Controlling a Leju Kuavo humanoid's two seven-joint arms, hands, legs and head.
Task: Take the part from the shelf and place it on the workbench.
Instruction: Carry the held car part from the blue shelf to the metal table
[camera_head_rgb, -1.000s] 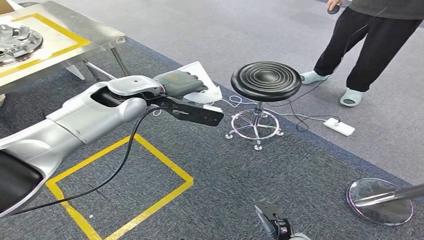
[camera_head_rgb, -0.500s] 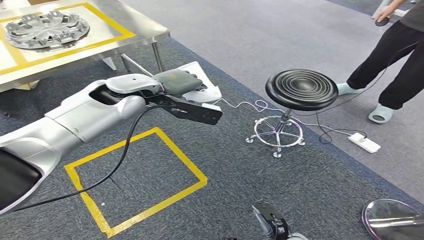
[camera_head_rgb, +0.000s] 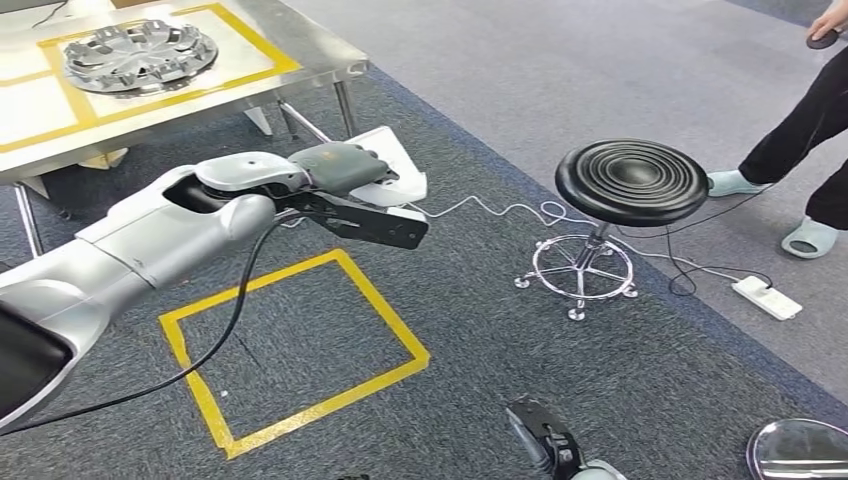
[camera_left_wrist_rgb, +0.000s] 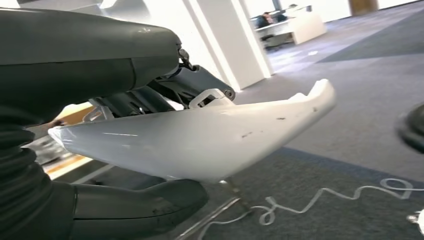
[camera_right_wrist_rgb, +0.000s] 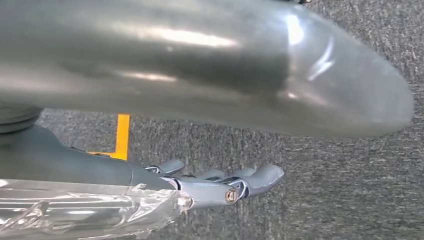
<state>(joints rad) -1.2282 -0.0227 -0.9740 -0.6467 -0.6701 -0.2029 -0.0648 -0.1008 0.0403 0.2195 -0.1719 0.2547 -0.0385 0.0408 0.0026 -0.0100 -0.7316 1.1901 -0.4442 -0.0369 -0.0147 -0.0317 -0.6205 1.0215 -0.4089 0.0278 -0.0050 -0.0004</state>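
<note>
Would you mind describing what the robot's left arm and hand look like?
The left arm has a glossy silver shell. A black cable loops beneath it, and a flat black bracket juts from the wrist. The left hand has a dark grey-green ribbed cover, a thick grey thumb and darker fingers.

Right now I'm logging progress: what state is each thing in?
white part: held in the left robot hand, off the workbench.
right robot hand: empty, fingers fairly straight, hanging over carpet.
workbench: carries a silver wheel cover.
stool: upright, unoccupied.
</note>
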